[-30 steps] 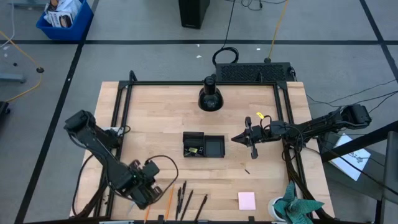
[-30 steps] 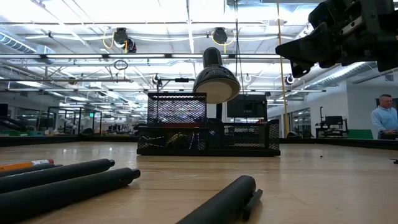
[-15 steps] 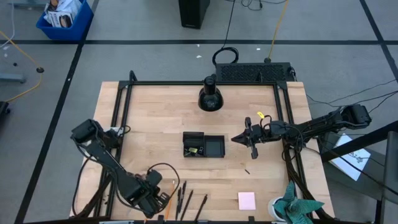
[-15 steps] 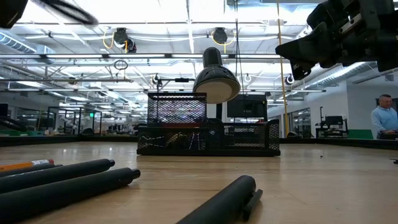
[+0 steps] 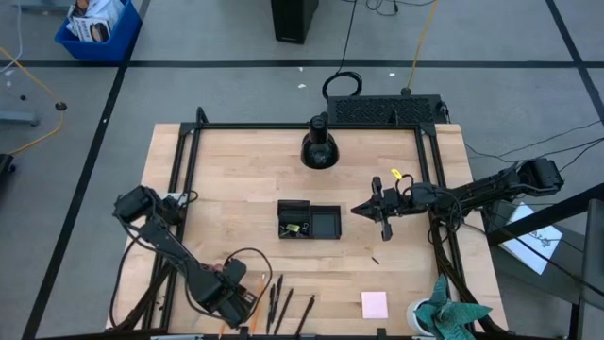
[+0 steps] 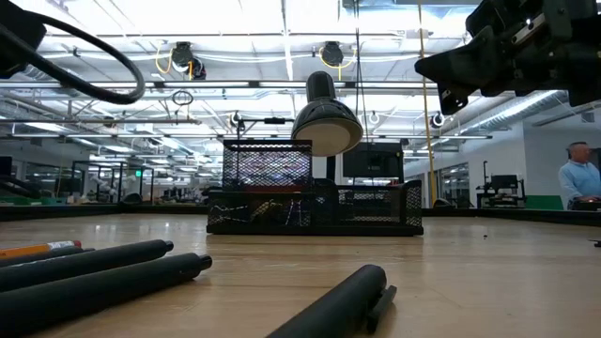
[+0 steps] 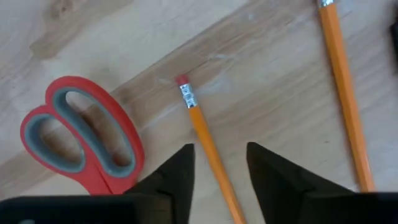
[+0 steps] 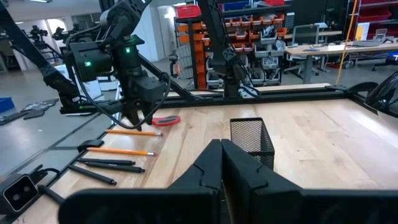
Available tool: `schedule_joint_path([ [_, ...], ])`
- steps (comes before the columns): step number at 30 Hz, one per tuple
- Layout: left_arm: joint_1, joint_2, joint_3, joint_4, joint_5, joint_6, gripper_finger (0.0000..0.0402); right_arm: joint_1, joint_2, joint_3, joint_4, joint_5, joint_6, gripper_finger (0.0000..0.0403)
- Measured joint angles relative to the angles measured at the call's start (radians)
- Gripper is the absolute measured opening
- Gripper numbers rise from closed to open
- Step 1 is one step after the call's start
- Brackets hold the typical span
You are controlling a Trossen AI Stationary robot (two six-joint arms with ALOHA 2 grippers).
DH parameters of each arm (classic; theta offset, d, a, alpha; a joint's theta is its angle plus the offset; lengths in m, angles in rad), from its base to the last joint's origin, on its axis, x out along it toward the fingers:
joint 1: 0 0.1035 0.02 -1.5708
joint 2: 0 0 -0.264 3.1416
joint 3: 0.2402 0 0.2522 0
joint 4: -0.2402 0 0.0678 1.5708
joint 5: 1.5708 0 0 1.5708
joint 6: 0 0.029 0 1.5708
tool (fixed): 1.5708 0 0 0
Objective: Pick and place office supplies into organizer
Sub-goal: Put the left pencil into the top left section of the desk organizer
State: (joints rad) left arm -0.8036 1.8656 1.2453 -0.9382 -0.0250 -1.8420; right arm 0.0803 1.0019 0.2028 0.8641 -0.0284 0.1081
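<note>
My left gripper (image 7: 221, 167) is open near the table's near edge (image 5: 234, 300), pointing down. Its fingers stand on either side of an orange pencil (image 7: 205, 140) that lies on the wood; I cannot tell whether they touch it. Red-handled scissors (image 7: 81, 140) lie beside it, and a second pencil (image 7: 345, 93) lies on its other side. Thin dark pens (image 5: 283, 302) lie a little to the right. The black organizer (image 5: 309, 220) stands at the table's middle. My right gripper (image 5: 363, 210) hangs shut in the air to its right.
A pink sticky-note pad (image 5: 375, 304) lies near the front right. A small yellow tag is on my right arm's cable. A round black dome-shaped object (image 5: 319, 149) stands behind the organizer. A teal-green cloth (image 5: 453, 316) sits at the front right corner. A person (image 6: 580, 178) shows in the room beyond.
My left gripper has come down toward the table and closer to its near edge. Its cable loop has swung into the upper left of the low view.
</note>
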Motion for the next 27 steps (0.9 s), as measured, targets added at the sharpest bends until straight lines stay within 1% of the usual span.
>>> schedule_joint_path([
  [3, 0.012, 0.000, 0.000, 0.000, 0.006, 0.017, 0.0183, 0.000, 0.000, 0.000, 0.000, 0.000, -0.003, 0.0000],
  [7, 0.028, 0.000, 0.000, 0.000, 0.002, 0.036, 0.0196, 0.000, 0.000, 0.000, 0.000, 0.000, -0.014, 0.0000],
  [15, 0.031, 0.016, -0.001, 0.002, 0.001, 0.069, 0.0198, 0.000, 0.000, 0.000, -0.001, 0.000, -0.015, 0.0000],
  [27, 0.035, 0.089, 0.004, 0.016, 0.076, 0.101, 0.0198, 0.000, 0.000, 0.000, -0.009, 0.000, 0.000, 0.0000],
])
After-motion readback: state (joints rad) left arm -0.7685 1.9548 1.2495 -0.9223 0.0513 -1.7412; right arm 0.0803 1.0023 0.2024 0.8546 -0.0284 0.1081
